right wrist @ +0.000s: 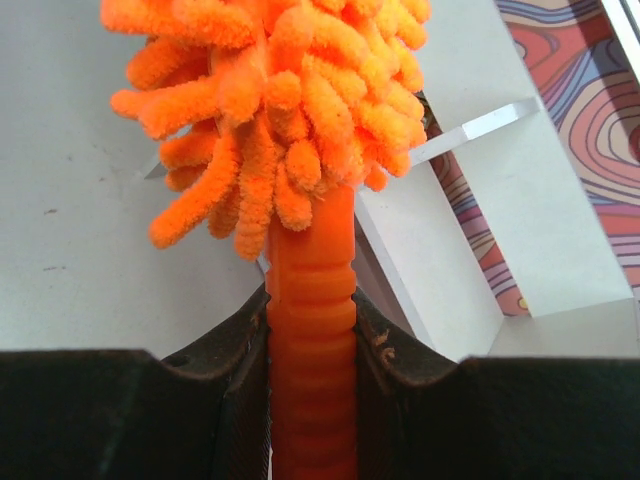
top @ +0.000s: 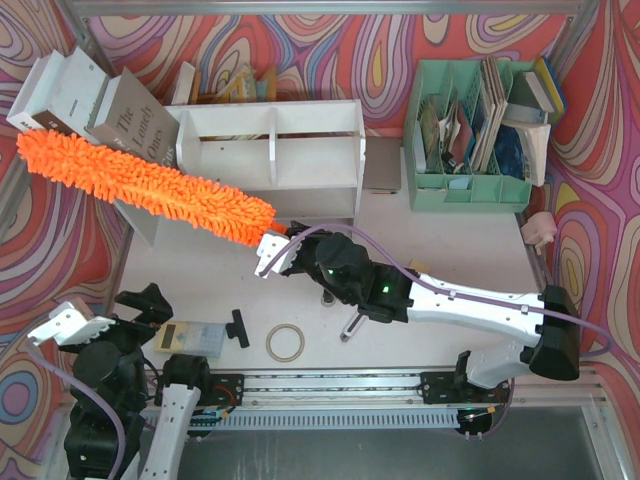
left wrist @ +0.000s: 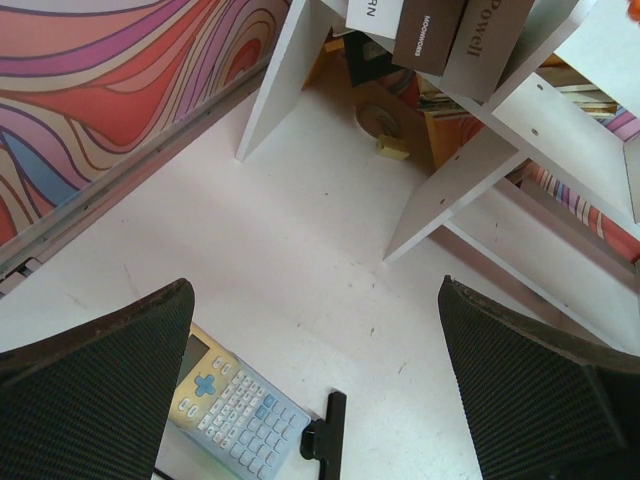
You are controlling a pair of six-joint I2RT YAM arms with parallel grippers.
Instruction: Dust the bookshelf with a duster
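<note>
Right gripper (right wrist: 312,330): pinched tight on the ribbed orange handle of the duster (top: 150,185).
Left gripper (left wrist: 315,290): spread wide, holding nothing, hanging over the table (top: 200,280) near a calculator (left wrist: 235,405).
Duster: slanted up-left across the left end of the bookshelf (top: 300,150), its tip by the leaning books (top: 125,115); it possibly touched them, but this was unclear.

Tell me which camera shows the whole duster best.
Top external: the duster shows full length, angled over the bookshelf's left end. Right wrist shows only its handle between the right gripper's fingers plus nearby fluff. Left wrist misses it.
</note>
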